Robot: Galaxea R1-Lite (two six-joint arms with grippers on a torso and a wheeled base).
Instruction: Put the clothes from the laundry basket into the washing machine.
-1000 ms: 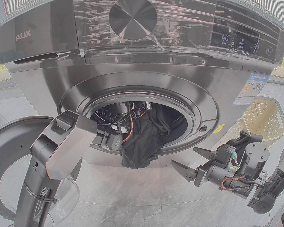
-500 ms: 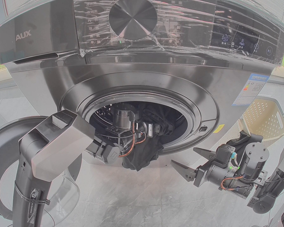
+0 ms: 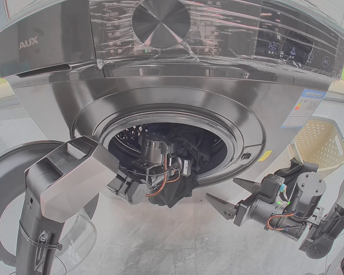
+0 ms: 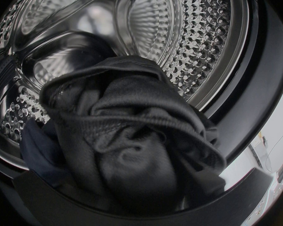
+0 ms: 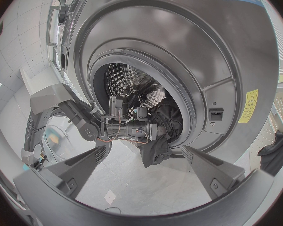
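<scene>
We see the black garment (image 4: 132,135) bunched in the mouth of the washing machine (image 3: 218,96), part inside the drum (image 4: 154,25) and part hanging over the lower rim. The left gripper (image 3: 187,169) is pressed into that cloth (whether it grips, we cannot tell). The right gripper (image 3: 221,190) hangs low before the machine, jaws spread and empty. 1 more dark garment (image 3: 294,169) lies in the laundry basket (image 3: 325,142).

black garment (image 4: 132,135), silver drum (image 4: 204,32) dotted with dimples, dark grey washing machine (image 3: 179,92), cream laundry basket (image 3: 325,142) with star holes.
</scene>
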